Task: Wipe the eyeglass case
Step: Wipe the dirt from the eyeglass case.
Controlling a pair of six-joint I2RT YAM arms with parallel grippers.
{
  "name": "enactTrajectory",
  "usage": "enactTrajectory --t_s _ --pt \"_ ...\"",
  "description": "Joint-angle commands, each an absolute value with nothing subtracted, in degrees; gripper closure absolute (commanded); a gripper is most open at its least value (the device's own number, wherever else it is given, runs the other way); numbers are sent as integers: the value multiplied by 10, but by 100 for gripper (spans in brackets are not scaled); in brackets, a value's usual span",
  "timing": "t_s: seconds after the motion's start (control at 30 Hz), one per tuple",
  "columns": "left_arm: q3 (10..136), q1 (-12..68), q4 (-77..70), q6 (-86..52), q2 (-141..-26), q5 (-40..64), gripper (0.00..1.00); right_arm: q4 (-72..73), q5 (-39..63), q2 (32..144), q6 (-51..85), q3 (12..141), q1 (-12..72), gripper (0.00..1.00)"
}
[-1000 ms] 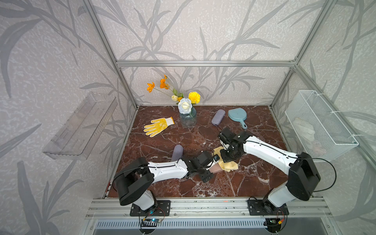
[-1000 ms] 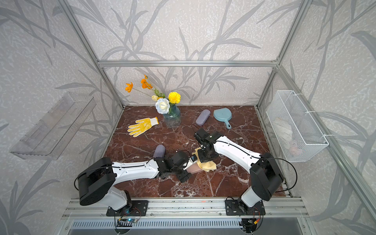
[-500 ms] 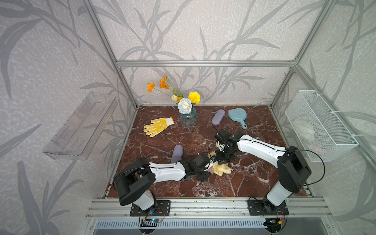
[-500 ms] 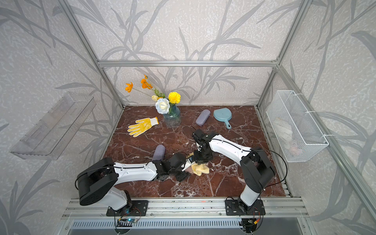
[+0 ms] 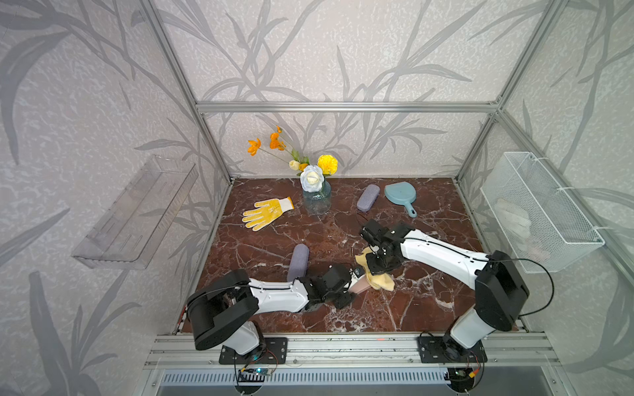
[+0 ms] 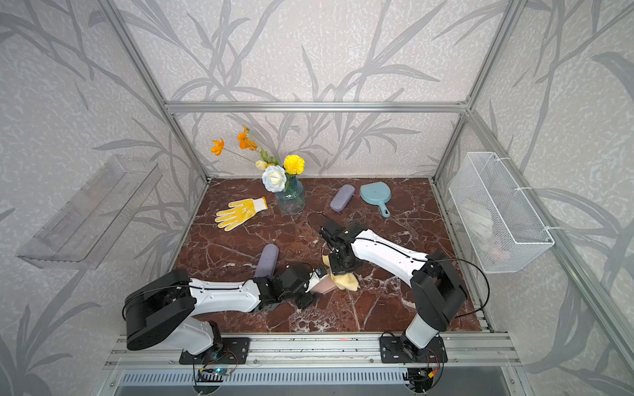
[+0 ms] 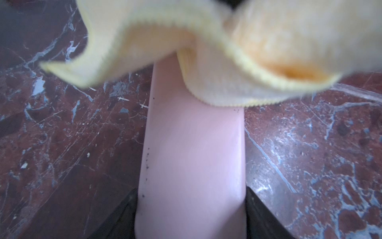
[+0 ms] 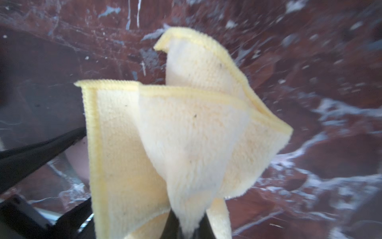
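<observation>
A pink eyeglass case lies low over the marble near the front, and my left gripper is shut on its near end, black fingers pressed to both sides. It also shows in both top views as the pink eyeglass case. A pale yellow cloth hangs bunched from my right gripper, which is shut on it. The cloth drapes over the case's far end, hiding it. From above, the right gripper sits right over the cloth, beside the left gripper.
Two grey-purple cases lie on the marble, one beside my left arm and one at the back. A blue hand mirror, a flower vase and a yellow glove are at the back. A wire basket hangs on the right wall.
My left jaws have narrowed onto the pink case. My right gripper still holds the cloth over the case's end.
</observation>
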State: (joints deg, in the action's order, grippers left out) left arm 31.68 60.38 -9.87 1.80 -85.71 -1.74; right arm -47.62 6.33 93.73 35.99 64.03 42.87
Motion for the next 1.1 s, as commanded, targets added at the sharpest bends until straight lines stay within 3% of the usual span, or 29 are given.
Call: enactTrajectory --t_s 0.0,0.13,0.27,0.37,0.43,0.5,0.6,0.73,0.83,0.97,1.07 --pt "293 620 -108 -5 -843 -47 76 -375 195 974 430 598 426 100" --pt "292 632 -111 -5 -846 -61 78 -395 174 1037 371 578 367 100" --pt "284 637 -121 -9 -841 -67 79 -510 -63 1062 253 621 307 100" --pt "283 638 -119 -11 -839 -68 80 -576 -235 1047 226 676 323 100" --pt "285 639 -115 -13 -838 -71 80 -605 -278 1017 220 711 351 100" --pt "287 640 -110 -16 -837 -78 81 -617 -249 983 224 742 382 100" --pt "289 647 -106 -20 -837 -91 83 -606 -88 943 271 754 410 100" --pt "287 660 -109 -26 -834 -122 85 -480 141 941 373 683 438 100" --pt "281 672 -115 -32 -830 -147 85 -384 221 960 438 619 441 100" --pt "272 685 -124 -37 -822 -175 85 -397 207 1004 388 580 397 100" --pt "270 694 -128 -37 -822 -189 85 -499 28 1024 286 602 344 100"
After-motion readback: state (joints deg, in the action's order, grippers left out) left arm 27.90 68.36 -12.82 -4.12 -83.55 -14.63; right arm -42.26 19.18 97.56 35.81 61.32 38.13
